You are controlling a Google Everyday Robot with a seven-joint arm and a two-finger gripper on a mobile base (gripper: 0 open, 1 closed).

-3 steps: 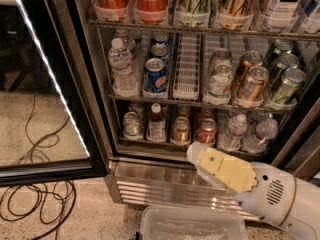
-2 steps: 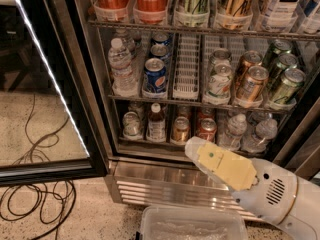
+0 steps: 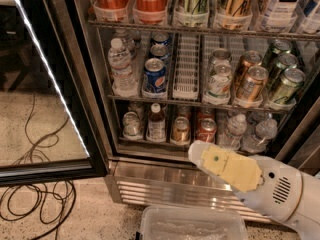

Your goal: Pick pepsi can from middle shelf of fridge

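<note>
The pepsi can (image 3: 154, 76), blue with a silver top and a round logo, stands at the front of a lane on the middle shelf (image 3: 190, 103) of the fridge (image 3: 150, 184), with more blue cans behind it. My gripper (image 3: 201, 154), white with a yellow pad, is low at the right, in front of the bottom shelf. It is below and to the right of the pepsi can and well apart from it.
A water bottle (image 3: 121, 66) stands left of the can and an empty white lane (image 3: 186, 69) right of it. Copper cans (image 3: 252, 83) and green cans (image 3: 286, 85) fill the right. The glass door (image 3: 45, 84) stands open at left. Cables (image 3: 35, 204) and a clear bin (image 3: 192, 224) lie on the floor.
My gripper and arm have crept slightly up and to the right. The cans and bottles have not moved.
</note>
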